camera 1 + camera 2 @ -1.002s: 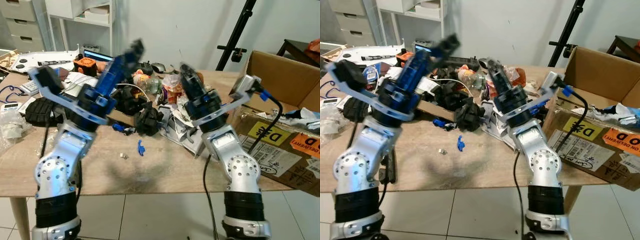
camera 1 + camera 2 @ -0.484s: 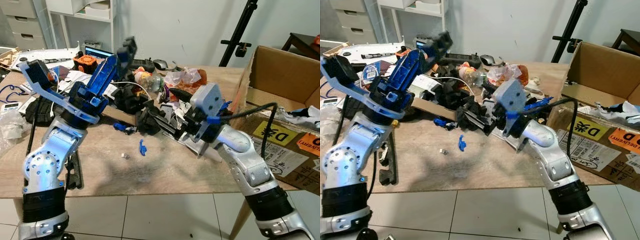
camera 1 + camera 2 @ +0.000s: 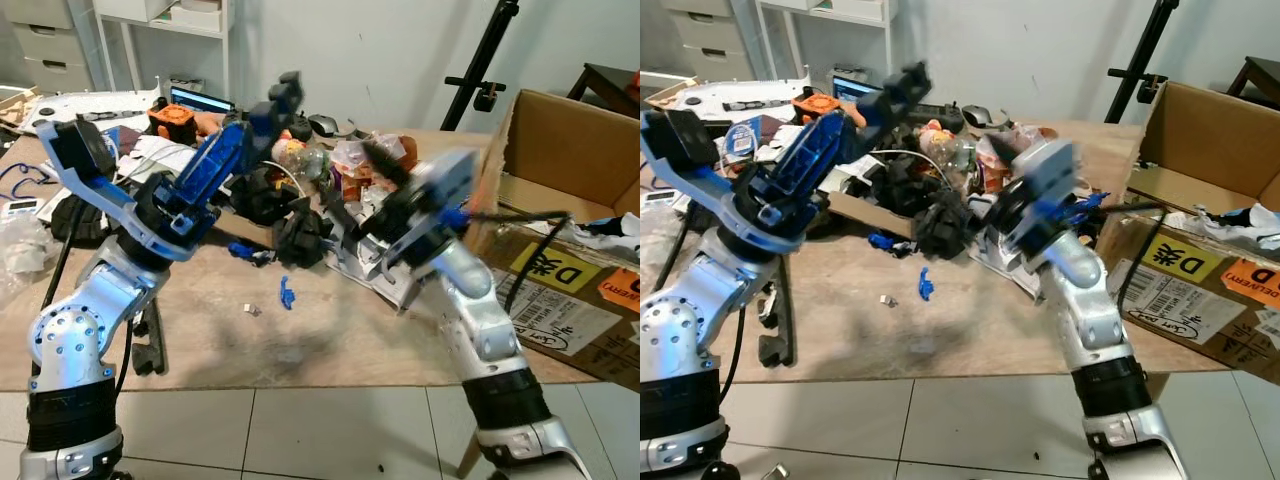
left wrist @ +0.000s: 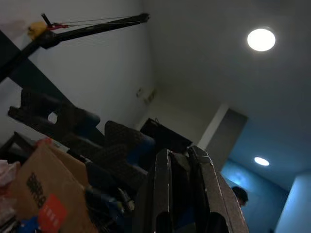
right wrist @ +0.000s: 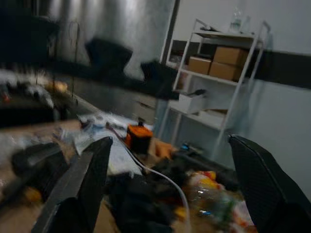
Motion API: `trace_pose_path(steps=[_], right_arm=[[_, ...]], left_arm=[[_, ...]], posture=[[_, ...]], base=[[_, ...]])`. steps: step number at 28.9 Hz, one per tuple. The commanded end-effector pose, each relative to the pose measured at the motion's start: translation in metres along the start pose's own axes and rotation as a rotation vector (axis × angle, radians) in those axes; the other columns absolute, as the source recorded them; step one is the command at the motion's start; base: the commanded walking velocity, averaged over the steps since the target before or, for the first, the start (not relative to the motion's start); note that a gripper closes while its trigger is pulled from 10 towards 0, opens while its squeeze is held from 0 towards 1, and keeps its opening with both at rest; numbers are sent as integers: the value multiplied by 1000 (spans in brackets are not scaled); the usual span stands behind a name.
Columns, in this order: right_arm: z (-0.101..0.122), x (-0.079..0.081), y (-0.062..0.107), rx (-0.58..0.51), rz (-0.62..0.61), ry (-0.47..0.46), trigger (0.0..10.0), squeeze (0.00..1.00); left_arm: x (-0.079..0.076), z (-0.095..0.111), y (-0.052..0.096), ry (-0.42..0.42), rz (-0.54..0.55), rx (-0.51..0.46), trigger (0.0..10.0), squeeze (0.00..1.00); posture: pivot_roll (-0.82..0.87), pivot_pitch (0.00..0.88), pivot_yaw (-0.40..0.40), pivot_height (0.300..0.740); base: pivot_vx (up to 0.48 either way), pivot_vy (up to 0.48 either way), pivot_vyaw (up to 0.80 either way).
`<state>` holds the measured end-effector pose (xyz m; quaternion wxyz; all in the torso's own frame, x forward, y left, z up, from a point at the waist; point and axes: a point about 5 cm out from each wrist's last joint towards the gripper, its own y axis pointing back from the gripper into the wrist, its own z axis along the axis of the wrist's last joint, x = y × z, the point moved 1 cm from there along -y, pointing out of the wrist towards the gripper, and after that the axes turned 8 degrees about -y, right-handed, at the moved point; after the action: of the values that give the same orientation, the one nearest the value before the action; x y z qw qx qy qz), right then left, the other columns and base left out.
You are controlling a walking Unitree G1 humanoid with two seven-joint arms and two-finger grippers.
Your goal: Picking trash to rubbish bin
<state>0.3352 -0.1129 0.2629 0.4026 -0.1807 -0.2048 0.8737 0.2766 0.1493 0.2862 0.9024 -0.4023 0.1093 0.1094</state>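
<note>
On the cardboard box (image 3: 1200, 270) to my right — a yellow label (image 3: 1181, 262) reading roughly "D≋"; its orange sticker reads partly "DELIVERY"; its white label's print is too small to read.

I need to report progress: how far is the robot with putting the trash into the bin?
Little looks done: the trash pile lies on the table. Some wrapping lies in the cardboard box, but who put it there is unclear. The right gripper is open, reaching toward the pile. The left gripper is raised and shut, holding a long dark, jagged piece. All other picking remains.
</note>
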Motion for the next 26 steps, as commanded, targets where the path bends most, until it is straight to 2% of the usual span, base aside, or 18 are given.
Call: trace_pose_path(steps=[1,2,4,6,9,11,12,14,15,16,17,18,19,20,21,22,23,26], right_arm=[[-7,5,3,35,50,75,10000,0],[-7,8,3,44,91,156,10000,0],[-6,11,2,43,137,223,10000,0],[-2,8,-1,-3,93,68,10000,0],[2,-4,-5,-69,-25,-249,10000,0],[1,-6,-6,-87,-50,-364,10000,0],[1,-6,-6,-87,-50,-364,10000,0],[2,-6,-7,-134,-61,-470,10000,0],[3,-5,-8,-137,-58,-444,10000,0],[1,1,-9,-96,-9,-301,10000,0],[1,1,-9,-96,-9,-301,10000,0],[-1,7,-9,-63,36,-191,10000,0],[-2,10,-10,-57,60,-193,10000,0],[1,8,-12,-95,25,-292,10000,0],[1,8,-12,-95,25,-292,10000,0],[7,-2,-15,-174,-58,-579,10000,0],[9,-4,-15,-191,-67,-692,10000,0],[10,-4,-15,-197,-64,-753,10000,0]], left_arm=[[-6,-3,-2,12,-39,31,0,0],[-7,-3,-1,20,-45,39,0,0],[-8,-4,0,34,-55,57,0,0],[-9,-4,1,41,-64,70,0,0],[-10,-4,2,47,-69,74,0,0],[-11,-4,3,52,-74,75,0,0],[-11,-4,3,52,-74,75,0,0],[-12,-5,3,56,-77,77,0,0],[-13,-5,3,59,-79,77,0,0],[-13,-6,2,64,-83,80,0,0],[-13,-6,2,64,-83,80,0,0],[-13,-7,2,68,-85,82,0,0],[-13,-8,1,70,-88,88,0,0],[-14,-9,1,71,-90,93,0,0],[-14,-9,1,71,-90,93,0,0],[-14,-12,-1,69,-93,105,0,0],[-15,-12,-1,69,-94,106,0,0],[-15,-12,-1,69,-95,106,0,0]], posture=[[6,127,-96,740],[6,127,-96,740],[6,127,-96,740],[6,127,-96,740],[7,126,-96,740],[5,126,-95,740],[5,126,-95,740],[5,126,-95,740],[5,126,-95,740],[5,126,-95,740],[5,126,-95,740],[8,127,-90,740],[8,127,-90,740],[11,127,-94,740],[11,127,-94,740],[14,126,-95,740],[15,126,-96,740],[15,126,-96,740]], base=[[0,0,0],[0,0,0],[0,0,0],[0,0,0],[0,0,0],[0,0,0],[0,0,0],[0,0,0],[0,0,0],[0,0,0],[0,0,0],[0,0,0],[0,0,0],[0,0,0],[0,0,0],[0,0,0],[0,0,0],[0,0,0]])
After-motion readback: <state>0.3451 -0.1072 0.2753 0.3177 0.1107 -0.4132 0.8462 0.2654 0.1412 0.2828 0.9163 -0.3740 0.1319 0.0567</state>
